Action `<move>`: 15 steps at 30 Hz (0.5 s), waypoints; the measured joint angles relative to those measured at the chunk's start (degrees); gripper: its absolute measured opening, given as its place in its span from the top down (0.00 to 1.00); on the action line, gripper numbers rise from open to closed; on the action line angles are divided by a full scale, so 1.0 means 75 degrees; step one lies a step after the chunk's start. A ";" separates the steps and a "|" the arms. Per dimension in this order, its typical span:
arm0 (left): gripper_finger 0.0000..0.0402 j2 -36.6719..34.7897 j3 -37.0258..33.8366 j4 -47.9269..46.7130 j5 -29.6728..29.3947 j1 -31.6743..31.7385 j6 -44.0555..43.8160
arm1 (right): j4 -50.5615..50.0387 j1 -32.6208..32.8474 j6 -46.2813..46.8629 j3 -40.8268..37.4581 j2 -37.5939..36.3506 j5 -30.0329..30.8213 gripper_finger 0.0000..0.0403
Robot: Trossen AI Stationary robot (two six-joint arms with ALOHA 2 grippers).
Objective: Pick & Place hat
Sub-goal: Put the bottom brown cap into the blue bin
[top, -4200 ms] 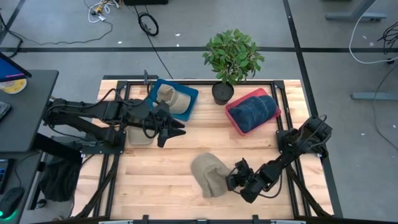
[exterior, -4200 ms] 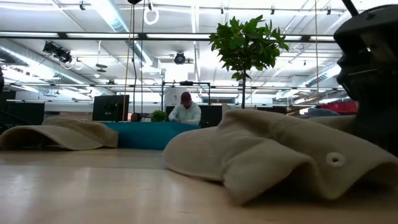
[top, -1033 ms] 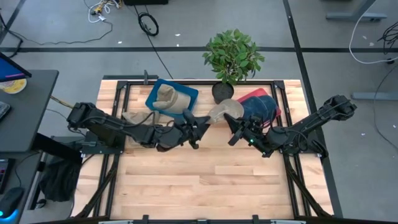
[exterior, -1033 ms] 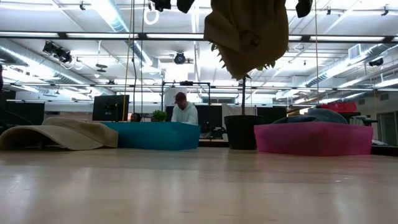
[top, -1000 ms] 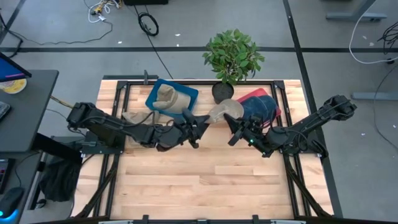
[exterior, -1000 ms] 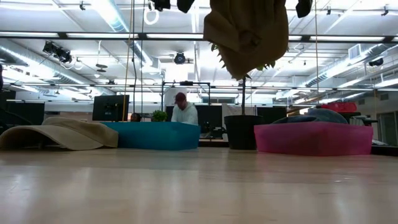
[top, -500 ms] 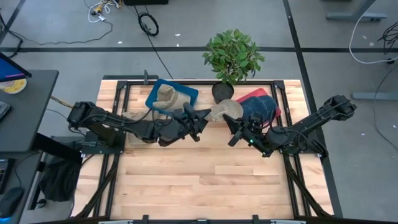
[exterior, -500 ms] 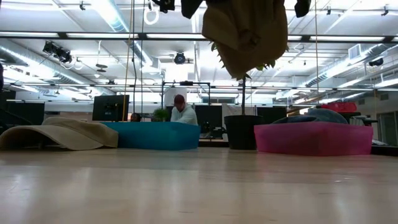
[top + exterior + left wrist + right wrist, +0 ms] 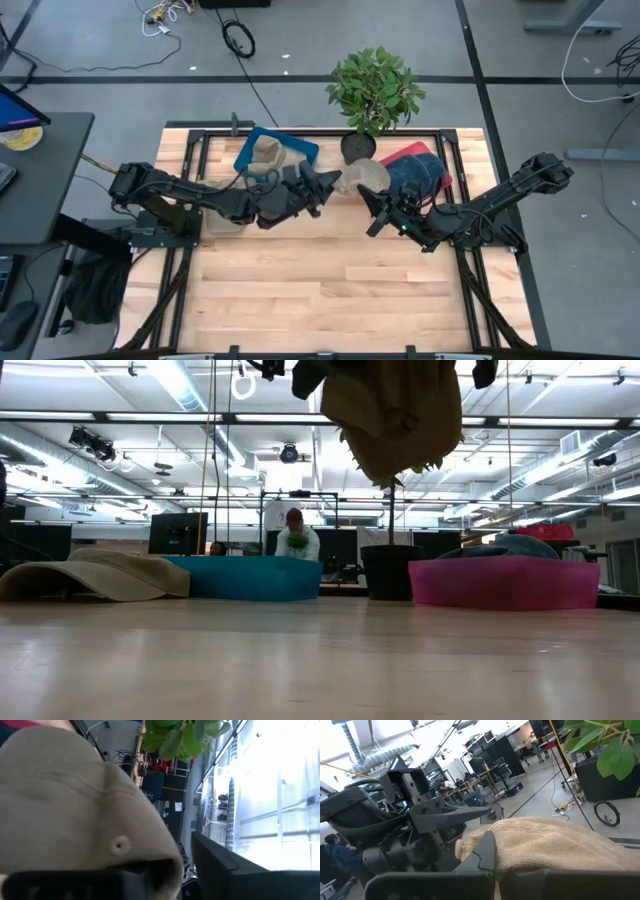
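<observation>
A beige knitted hat (image 9: 362,178) hangs high above the table's middle, between my two grippers; in the low view the hat (image 9: 395,415) droops from the top of the picture. My right gripper (image 9: 370,200) is shut on it from the right side. My left gripper (image 9: 325,188) reaches in level from the left and stands open, with the hat's left rim (image 9: 167,865) between its fingers. My right gripper pinches the hat's edge (image 9: 492,847) between its two fingers, coming in about level from the table's right side. The hat is lifted clear of the table and sags below the fingers. My left gripper has the hat's rim between its fingers; whether they touch it, I cannot tell.
A second beige hat (image 9: 268,155) lies in the blue bin (image 9: 300,152) at the far left. Another beige hat (image 9: 95,575) rests on the table at the left. A dark blue hat (image 9: 418,175) fills the pink bin (image 9: 385,165). A potted plant (image 9: 372,95) stands at the far middle.
My left gripper has gone toward the table's far right, up to the hanging hat, and has rolled about its own axis. The hat and my right gripper have risen well above the table.
</observation>
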 joint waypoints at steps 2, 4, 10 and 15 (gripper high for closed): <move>0.80 0.0000 0.0000 0.0100 0.0004 0.0000 0.0422 | -0.0003 0.0000 0.0000 0.0000 0.0000 0.0000 1.00; 0.90 0.0000 0.0000 0.0131 0.0001 -0.0003 0.0685 | -0.0032 0.0000 0.0000 0.0000 0.0000 -0.0003 1.00; 0.98 0.0000 0.0000 0.0157 0.0215 0.0076 0.1392 | -0.0044 0.0000 0.0033 0.0000 0.0003 -0.0456 0.98; 0.98 0.0000 0.0000 0.0155 0.0523 0.0082 0.1777 | 0.0076 0.0014 0.0035 0.0000 0.0003 -0.0932 0.81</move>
